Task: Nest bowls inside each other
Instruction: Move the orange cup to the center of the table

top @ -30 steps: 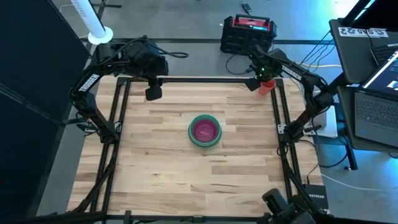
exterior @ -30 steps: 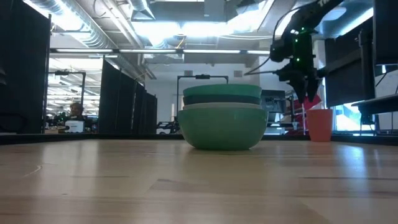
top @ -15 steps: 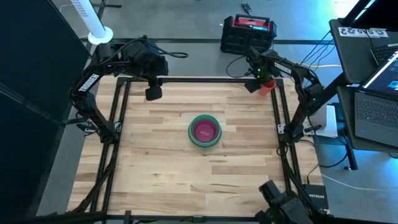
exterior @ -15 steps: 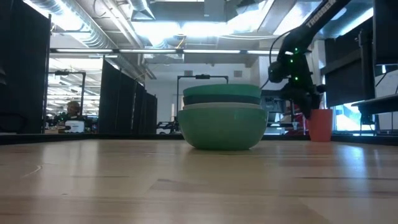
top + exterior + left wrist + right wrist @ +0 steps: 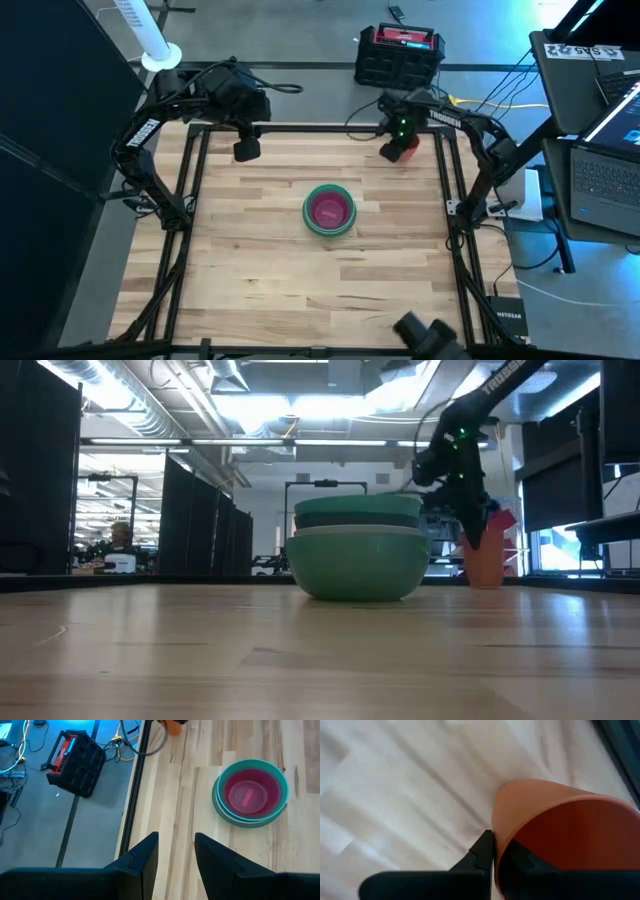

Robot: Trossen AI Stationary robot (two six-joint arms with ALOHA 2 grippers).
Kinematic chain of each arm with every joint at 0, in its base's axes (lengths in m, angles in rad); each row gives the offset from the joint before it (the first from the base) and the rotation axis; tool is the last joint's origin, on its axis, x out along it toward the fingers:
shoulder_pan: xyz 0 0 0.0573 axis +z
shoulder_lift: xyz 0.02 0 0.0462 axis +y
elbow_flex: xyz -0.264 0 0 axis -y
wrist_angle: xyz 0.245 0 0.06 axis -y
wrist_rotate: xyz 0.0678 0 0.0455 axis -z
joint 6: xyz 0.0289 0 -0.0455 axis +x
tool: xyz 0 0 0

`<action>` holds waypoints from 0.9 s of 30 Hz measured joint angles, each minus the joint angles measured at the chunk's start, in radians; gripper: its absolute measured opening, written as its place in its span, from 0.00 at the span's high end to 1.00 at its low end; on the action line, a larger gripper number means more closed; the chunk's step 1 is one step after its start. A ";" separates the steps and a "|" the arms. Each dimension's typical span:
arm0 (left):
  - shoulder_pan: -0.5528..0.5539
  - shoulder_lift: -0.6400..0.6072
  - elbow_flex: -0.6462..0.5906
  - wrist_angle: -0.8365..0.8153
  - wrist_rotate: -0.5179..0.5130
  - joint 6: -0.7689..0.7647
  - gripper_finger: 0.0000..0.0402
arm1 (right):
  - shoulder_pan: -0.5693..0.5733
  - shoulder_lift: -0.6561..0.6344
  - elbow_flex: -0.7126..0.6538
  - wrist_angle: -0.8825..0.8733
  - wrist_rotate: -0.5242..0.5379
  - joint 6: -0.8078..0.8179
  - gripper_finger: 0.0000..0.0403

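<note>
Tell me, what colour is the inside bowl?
The innermost bowl is pink. The left wrist view shows it best.

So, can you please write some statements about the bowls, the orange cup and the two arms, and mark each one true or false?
1. The bowls sit nested in one stack near the middle of the table. True.
2. The innermost bowl is white. False: from above, the innermost bowl is magenta-pink.
3. The right gripper has its fingers shut on the rim of the orange cup. True.
4. The left gripper holds a bowl. False: its fingers are apart and empty, at the far left edge of the table.
5. The orange cup sits inside the stack. False: it is apart, near the far right corner.
</note>
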 joint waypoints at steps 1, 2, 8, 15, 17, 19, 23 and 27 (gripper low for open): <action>0.000 0.000 0.000 0.000 0.000 0.000 0.72 | 0.028 -0.010 0.000 -0.008 -0.003 -0.005 1.00; 0.000 0.000 0.000 0.000 0.000 -0.001 0.72 | 0.056 -0.021 0.000 -0.016 -0.006 -0.010 1.00; 0.001 0.000 0.000 0.000 0.000 -0.003 0.72 | 0.223 -0.084 0.000 -0.064 -0.023 -0.039 1.00; 0.001 0.000 0.000 0.000 0.000 -0.006 0.72 | 0.470 -0.104 0.000 -0.101 -0.069 0.014 1.00; 0.001 0.000 0.000 0.000 0.000 -0.010 0.72 | 0.543 -0.105 0.000 -0.096 -0.073 0.036 1.00; 0.001 0.000 0.000 0.000 0.000 -0.010 0.72 | 0.607 -0.105 0.000 -0.092 -0.077 0.058 1.00; 0.001 0.000 0.000 0.000 0.000 -0.008 0.72 | 0.712 -0.105 0.000 -0.047 -0.086 0.123 1.00; 0.001 0.000 0.000 0.000 0.000 -0.008 0.72 | 0.756 -0.098 -0.001 -0.018 -0.087 0.166 1.00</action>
